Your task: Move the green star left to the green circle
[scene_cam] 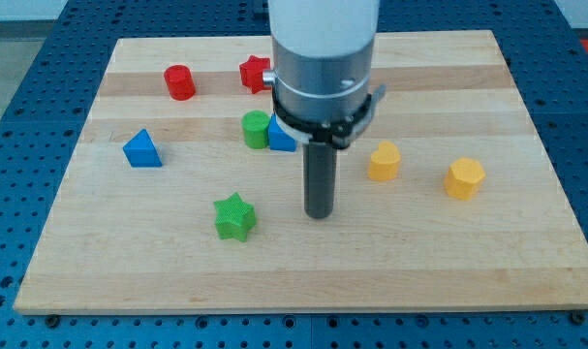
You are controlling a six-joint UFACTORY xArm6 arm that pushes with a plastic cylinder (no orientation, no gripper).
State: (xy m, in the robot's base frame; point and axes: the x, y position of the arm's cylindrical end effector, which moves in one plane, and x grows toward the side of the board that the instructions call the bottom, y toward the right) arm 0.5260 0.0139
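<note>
The green star (235,216) lies on the wooden board toward the view's bottom, left of centre. The green circle (256,129), a short green cylinder, stands higher up, just right of the star's column, touching a blue block (281,136) partly hidden by the arm. My tip (320,213) rests on the board to the right of the green star, with a clear gap between them, and below the green circle.
A red cylinder (180,82) and a red star (255,74) sit near the board's top. A blue triangle (142,149) lies at the left. Two yellow blocks (383,161) (464,178) lie at the right. The wooden board (129,281) sits on a blue perforated table.
</note>
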